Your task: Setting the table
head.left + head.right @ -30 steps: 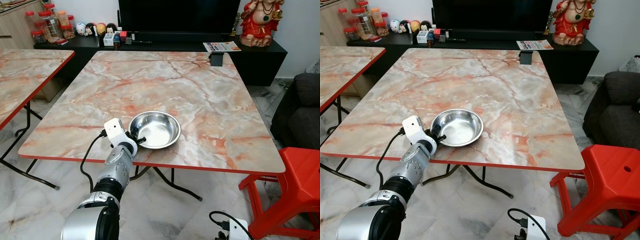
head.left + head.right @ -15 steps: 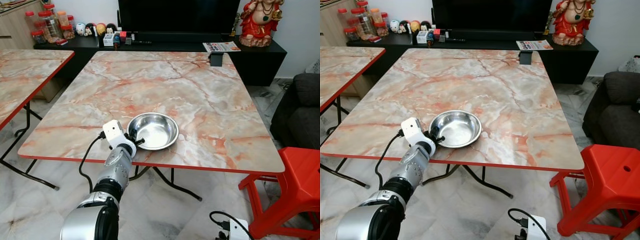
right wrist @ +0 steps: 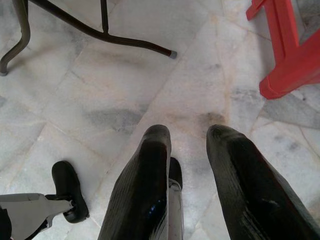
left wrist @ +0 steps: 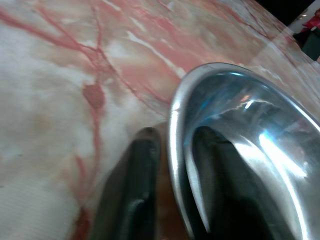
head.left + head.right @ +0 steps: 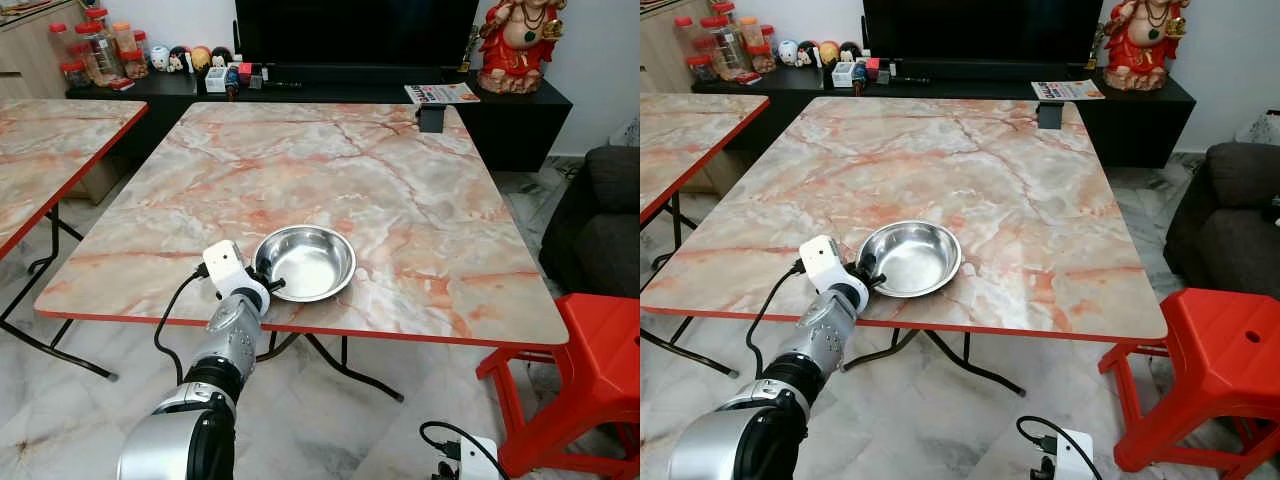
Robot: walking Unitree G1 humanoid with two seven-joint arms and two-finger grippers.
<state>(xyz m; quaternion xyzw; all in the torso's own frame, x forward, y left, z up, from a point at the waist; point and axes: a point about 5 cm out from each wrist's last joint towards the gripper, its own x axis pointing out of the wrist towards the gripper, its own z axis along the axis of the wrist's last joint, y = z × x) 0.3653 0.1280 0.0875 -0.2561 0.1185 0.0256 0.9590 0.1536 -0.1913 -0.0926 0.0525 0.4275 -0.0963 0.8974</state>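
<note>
1. Left gripper (image 4: 172, 145) pinches the near-left rim of the steel bowl (image 5: 305, 262), one black finger (image 4: 132, 190) outside on the tabletop and the other inside the basin.
2. Marble-patterned table (image 5: 400, 190) with a red edge carries the bowl near its front edge, midway between left and right.
3. Black TV cabinet (image 5: 520, 110) stands behind the table, with a red statue (image 5: 517, 45) on top.
4. Red plastic stool (image 5: 590, 390) stands on the tiled floor by the table's front right corner.
5. Right gripper (image 3: 187, 145) hangs low over the floor, its fingers apart and holding nothing.
6. Jars (image 5: 95, 50) sit at the cabinet's far left end.
</note>
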